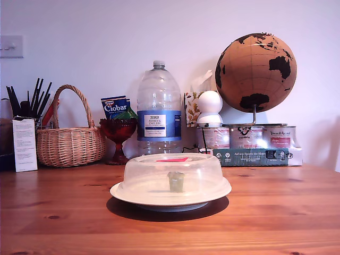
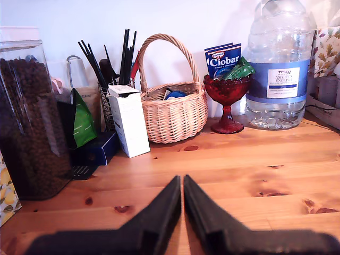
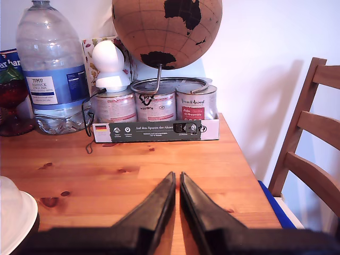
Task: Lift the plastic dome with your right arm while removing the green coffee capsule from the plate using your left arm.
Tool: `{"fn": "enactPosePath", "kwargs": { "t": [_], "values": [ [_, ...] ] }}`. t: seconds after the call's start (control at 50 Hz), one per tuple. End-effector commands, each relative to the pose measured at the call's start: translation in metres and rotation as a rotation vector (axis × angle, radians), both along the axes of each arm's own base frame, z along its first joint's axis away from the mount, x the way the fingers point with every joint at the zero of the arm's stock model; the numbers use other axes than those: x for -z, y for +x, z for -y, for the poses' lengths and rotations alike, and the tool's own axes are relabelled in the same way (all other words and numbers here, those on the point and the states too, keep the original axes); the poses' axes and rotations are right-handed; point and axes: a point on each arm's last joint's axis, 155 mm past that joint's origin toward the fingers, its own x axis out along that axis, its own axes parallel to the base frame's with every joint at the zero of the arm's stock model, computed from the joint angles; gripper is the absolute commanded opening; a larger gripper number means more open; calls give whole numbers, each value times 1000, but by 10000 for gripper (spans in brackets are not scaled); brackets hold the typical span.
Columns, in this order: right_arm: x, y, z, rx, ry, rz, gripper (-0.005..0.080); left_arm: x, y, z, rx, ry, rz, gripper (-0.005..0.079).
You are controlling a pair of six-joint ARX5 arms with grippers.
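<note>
My first gripper (image 2: 183,183): end effector fingers pressed together, nothing between them, low over bare wood; not visible in the exterior view.
My second gripper (image 3: 177,179): end effector likewise closed on nothing, above the surface (image 1: 276,212); the plate's rim shows at one edge of its view.
Plate (image 1: 212,194): white, flat on the surface, in the near middle of the exterior view.
Plastic dome (image 1: 143,175): resting on the plate, rim just inside the plate's edge, red tab (image 1: 172,159) on its flat top.
Green coffee capsule (image 1: 176,181): upright under the dome, about the plate's centre, blurred through the plastic.
Red glass goblet (image 1: 118,139): at 11 o'clock from the plate, well behind it.
Water bottle (image 1: 159,109): at 12 o'clock, just beside the goblet.
Wicker basket (image 1: 70,141): at 10 o'clock, with a white carton (image 1: 24,144) beside it.
Tins in a tray (image 1: 249,146): at 2 o'clock, a cork globe (image 1: 256,71) standing over them.
</note>
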Motion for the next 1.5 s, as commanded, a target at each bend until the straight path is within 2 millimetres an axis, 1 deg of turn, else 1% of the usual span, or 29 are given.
{"fn": "enactPosePath", "kwargs": {
  "t": [0.0, 0.42, 0.52, 0.64, 0.82, 0.9, 1.04, 1.14, 1.18, 1.32, 1.36, 1.38, 1.4, 1.48],
  "values": [
    [-37, -9, -44, -229, 269, 82, -12, 6, -6, 35, 195, -191, -60, -19],
    [-37, -9, -44, -231, 286, 80, -12, 6, -6, 36, 200, -191, -60, -19],
    [-39, -11, -48, -259, 315, 79, -12, 5, -6, 38, 213, -197, -58, -19],
    [-48, -15, -57, -313, 313, 83, -12, -1, -8, 47, 262, -245, -47, -19],
    [-60, -20, -61, -330, 313, 47, -12, -12, -15, 65, 370, -305, -38, -19],
    [-61, -20, -65, -343, 301, 5, -12, -13, -18, 71, 407, -329, -48, -19],
    [-64, -17, -75, -390, 258, -70, -12, -11, -19, 76, 432, -338, -74, -19],
    [-62, -9, -83, -425, 209, -130, -12, -5, -16, 78, 436, -346, -105, -19],
    [-65, -6, -85, -439, 195, -144, -12, -4, -15, 79, 444, -348, -114, -19],
    [-66, 12, -94, -483, 165, -222, -12, -2, -10, 82, 458, -352, -139, -19],
    [-66, 19, -97, -496, 144, -239, -12, -3, -8, 82, 457, -352, -142, -19],
    [-72, 20, -98, -505, 131, -229, -12, -3, -7, 82, 457, -353, -146, -19],
    [-68, 26, -100, -511, 125, -254, -12, -5, -6, 82, 456, -353, -147, -19],
    [-71, 38, -108, -545, 88, -263, -12, -10, -1, 82, 456, -336, -150, -19]
  ]
}}
